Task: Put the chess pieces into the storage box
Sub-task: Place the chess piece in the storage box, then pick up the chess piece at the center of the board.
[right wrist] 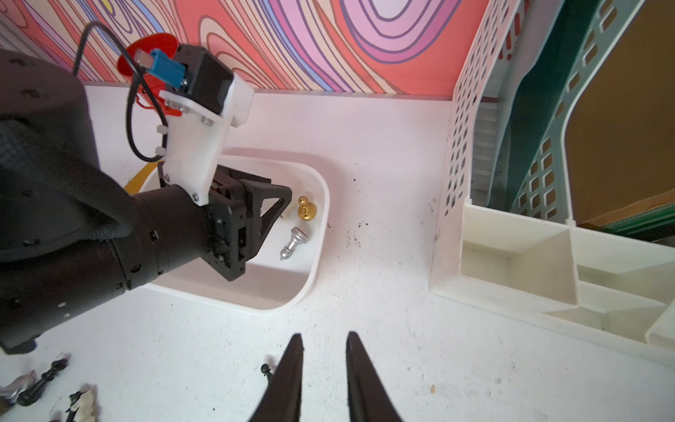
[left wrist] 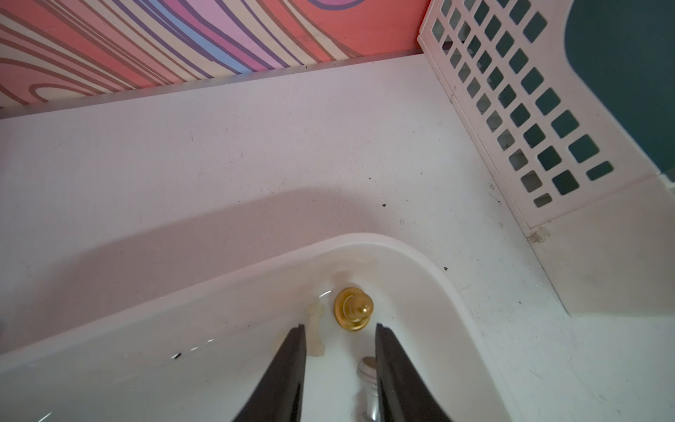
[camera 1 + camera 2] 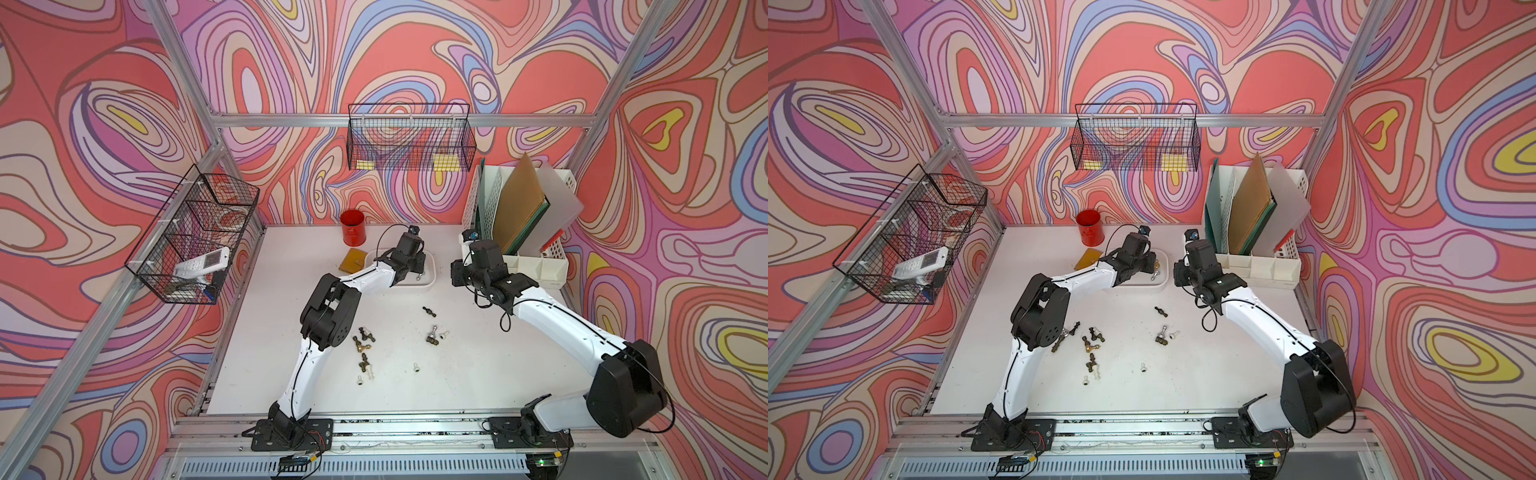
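Chess pieces (image 3: 365, 341) are scattered over the white table (image 3: 478, 374). Most are gathered in a loose cluster near the left arm's elbow, and a few more are spread toward the middle. Three are already contained in the white box (image 1: 318, 252). A gold pawn (image 1: 306, 208) is stood upright in a rounded corner, and a silver pawn (image 1: 294, 243) is laid on its side just beside it. A pale piece (image 2: 317, 329) is seen on the box floor near the gold pawn in the left wrist view.

The left gripper (image 2: 339, 327) is hung over that corner of the box with its jaws parted and nothing held between them. The right gripper (image 1: 325, 335) is poised above bare table near the box, between it and the white file organiser (image 1: 448, 248). Its jaws are likewise parted and empty, and a black piece (image 1: 266, 369) is seen lying close to one finger.

A red cup (image 3: 352, 227) is stood by the back wall behind the box. A yellow-brown card (image 3: 351, 259) is laid just beside the end of the box away from the organiser.
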You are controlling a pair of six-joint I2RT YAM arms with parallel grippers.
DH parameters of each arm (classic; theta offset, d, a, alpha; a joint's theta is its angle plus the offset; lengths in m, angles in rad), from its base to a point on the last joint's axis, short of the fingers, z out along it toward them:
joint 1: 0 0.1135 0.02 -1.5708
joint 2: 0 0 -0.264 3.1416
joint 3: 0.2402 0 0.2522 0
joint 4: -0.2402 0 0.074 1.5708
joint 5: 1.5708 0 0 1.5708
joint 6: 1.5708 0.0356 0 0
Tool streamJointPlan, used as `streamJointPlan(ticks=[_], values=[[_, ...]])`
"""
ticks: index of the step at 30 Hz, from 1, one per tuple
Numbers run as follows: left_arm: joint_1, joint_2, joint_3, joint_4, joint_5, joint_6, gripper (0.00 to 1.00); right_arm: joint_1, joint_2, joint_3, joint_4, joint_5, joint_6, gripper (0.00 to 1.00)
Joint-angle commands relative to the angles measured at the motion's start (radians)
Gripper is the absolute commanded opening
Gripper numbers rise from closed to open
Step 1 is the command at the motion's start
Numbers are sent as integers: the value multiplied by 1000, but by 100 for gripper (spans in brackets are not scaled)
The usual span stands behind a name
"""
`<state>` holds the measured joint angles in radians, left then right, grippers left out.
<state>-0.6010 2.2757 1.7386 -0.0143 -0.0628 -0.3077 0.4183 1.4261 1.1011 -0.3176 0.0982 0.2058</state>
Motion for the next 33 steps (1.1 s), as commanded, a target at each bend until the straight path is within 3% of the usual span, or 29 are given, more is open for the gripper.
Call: streamJointPlan(ticks=[1, 8, 16, 23, 33], values=[[7, -100, -33, 25, -7, -1, 37, -6, 22, 42, -74, -67, -5, 25], [9, -240, -118, -25, -25, -13, 37, -2, 70, 46, -179, -219, 20, 29], [9, -415, -251, -142, 31, -60, 38, 21, 99, -8, -240, -214, 84, 34], [9, -527, -333, -320, 157, -71, 38, 30, 136, -78, -197, -246, 151, 36], [9, -708, -440, -511, 207, -1, 39, 29, 321, 0, -135, -260, 22, 34]])
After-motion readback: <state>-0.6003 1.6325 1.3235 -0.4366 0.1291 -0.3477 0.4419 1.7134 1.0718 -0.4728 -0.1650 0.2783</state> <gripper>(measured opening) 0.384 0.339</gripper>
